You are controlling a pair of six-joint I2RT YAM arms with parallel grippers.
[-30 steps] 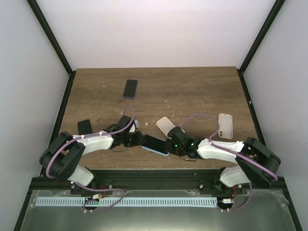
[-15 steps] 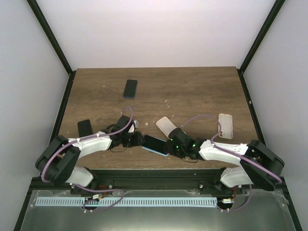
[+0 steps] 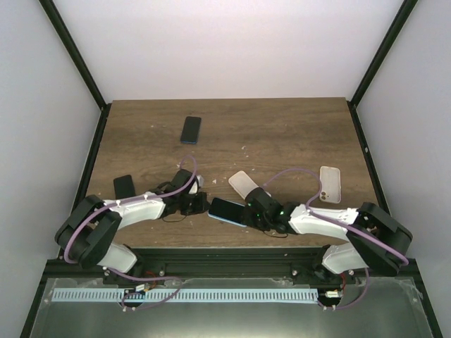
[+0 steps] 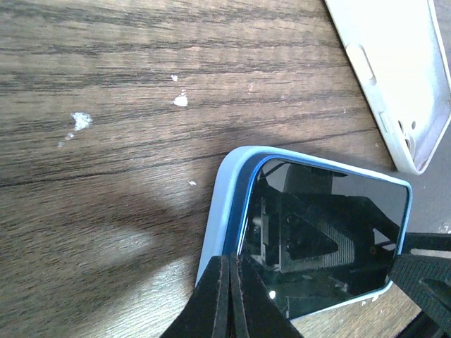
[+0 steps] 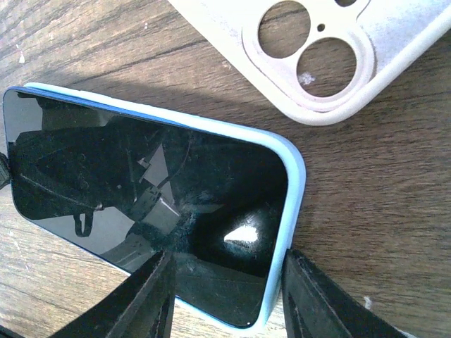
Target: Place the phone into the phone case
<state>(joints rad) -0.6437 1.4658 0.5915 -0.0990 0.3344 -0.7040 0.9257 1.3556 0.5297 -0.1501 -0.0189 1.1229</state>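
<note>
Starting with the phone (image 3: 227,210): lies screen up near the front middle of the counter (image 3: 282,134), between the two arms, already inside a light-blue case (image 5: 296,184). Judging by the blue rim wrapped round every visible edge, mostly done. Not wholly settled, though. Along the edge shown in the left wrist view, a darker blue strip between rim and glass, so possibly not pressed fully home there. Left to do, by this reading: seat that edge and draw back.

Pressed together, the left fingers (image 4: 215,296), tips against that same edge of the case, pushing rather than gripping anything. Spread round the opposite end, the right fingers (image 5: 148,296), one over the screen and the other just past the short edge. Apparently straddling the rim there, not pinching it.

Just beyond the phone, near but apart, a white case (image 5: 317,49). Empty, with bare wood showing through its camera holes.

Farther right, a second white case (image 3: 330,184) with dark camera openings, contents impossible to tell. Well apart toward the back, a dark phone (image 3: 191,129). Near the left edge, another dark slab (image 3: 124,186), cased or bare impossible to say.
</note>
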